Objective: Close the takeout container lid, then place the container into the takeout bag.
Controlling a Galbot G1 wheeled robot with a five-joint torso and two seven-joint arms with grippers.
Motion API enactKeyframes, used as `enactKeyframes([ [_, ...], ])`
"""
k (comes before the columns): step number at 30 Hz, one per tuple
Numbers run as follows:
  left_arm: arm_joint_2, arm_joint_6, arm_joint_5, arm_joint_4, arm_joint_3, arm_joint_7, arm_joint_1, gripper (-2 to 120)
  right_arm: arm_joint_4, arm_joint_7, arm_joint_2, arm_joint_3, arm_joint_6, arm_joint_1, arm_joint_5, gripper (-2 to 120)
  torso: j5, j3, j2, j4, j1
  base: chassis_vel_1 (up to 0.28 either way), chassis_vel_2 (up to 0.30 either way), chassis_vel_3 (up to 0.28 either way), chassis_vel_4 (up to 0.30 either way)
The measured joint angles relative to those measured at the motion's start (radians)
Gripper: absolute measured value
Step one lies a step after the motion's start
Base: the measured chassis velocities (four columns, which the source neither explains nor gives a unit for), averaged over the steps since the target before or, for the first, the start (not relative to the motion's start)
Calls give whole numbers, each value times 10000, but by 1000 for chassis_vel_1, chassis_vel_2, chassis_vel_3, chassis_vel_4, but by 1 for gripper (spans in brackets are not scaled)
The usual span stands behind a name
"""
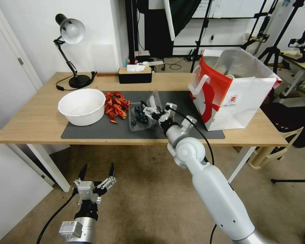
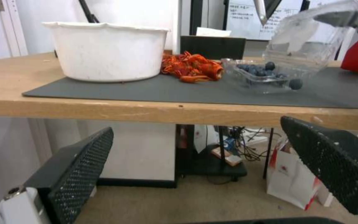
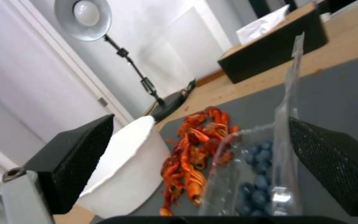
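Head view sets the takeout container [image 1: 139, 117] on the dark grey mat [image 1: 91, 132], between a heap of red crayfish [image 1: 116, 105] on its left and the takeout bag [image 1: 231, 88] well to its right. The right gripper [image 1: 146, 109] reaches over the container with its fingers spread, beside the raised lid [image 1: 155, 100]; whether a pad touches the plastic is hard to judge. The left gripper [image 1: 96, 170] hangs below the table's near edge, released and holding nothing.

Left wrist view adds a side profile: the clear, thin-walled lid [image 2: 307, 43] stands tilted up from the right side of the shallow tray, round dark blueberries [image 2: 266, 71] inside, and the white round bowl [image 2: 109, 51] has a wavy rim.

Right wrist view shows the lid [image 3: 289, 124] edge-on between two black mesh-textured fingers [image 3: 332, 165], nearer one of them, and the black tissue box [image 3: 274, 43] farther back on the wooden table [image 3: 345, 40]. The bag's foil lining shines silver in the head view.
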Motion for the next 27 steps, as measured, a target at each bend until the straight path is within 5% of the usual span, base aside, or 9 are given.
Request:
enactKeyframes([
  [18, -79, -222, 39, 80, 0, 1, 91, 100, -976, -619, 94, -513, -1613, 1079, 1411, 100, 0, 0, 0, 0, 0, 0, 0, 0, 0],
  [27, -87, -234, 47, 115, 25, 7, 91, 100, -1163, 396, 127, -418, -3198, 1432, 3227, 100, 0, 0, 0, -1, 1, 0, 0, 0, 0],
])
